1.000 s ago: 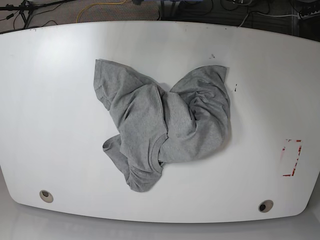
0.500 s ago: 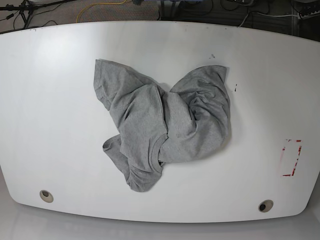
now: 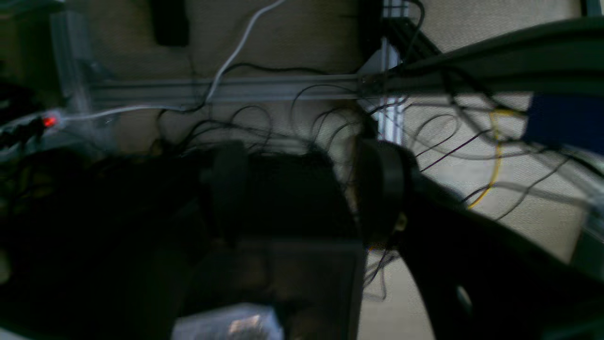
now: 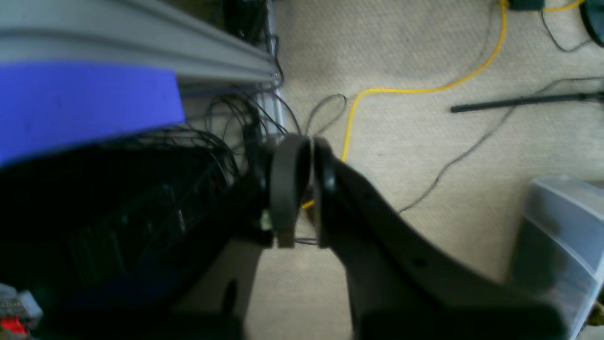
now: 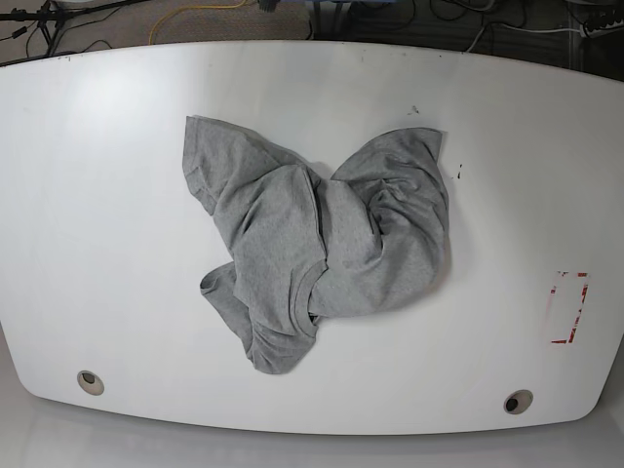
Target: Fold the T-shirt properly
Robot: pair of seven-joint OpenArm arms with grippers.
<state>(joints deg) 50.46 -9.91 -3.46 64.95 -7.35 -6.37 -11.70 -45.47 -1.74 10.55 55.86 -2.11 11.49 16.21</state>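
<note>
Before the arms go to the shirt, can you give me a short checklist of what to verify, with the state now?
1. T-shirt lies fully on the table: ok.
2. T-shirt is spread flat for folding: not ok, it lies crumpled in a heap.
3. Arms stay out of the base view: ok, neither shows there.
4. Left gripper ready to grasp: ok, jaws apart, nothing between them.
5. Right gripper ready to grasp: not ok, jaws shut, holding nothing.
6. Black lettering on the shirt is visible: not ok, only plain grey cloth shows.

A lab: tangled cables [image 3: 330, 123], aluminium framing [image 4: 141, 52], carpet [image 4: 424, 47].
</note>
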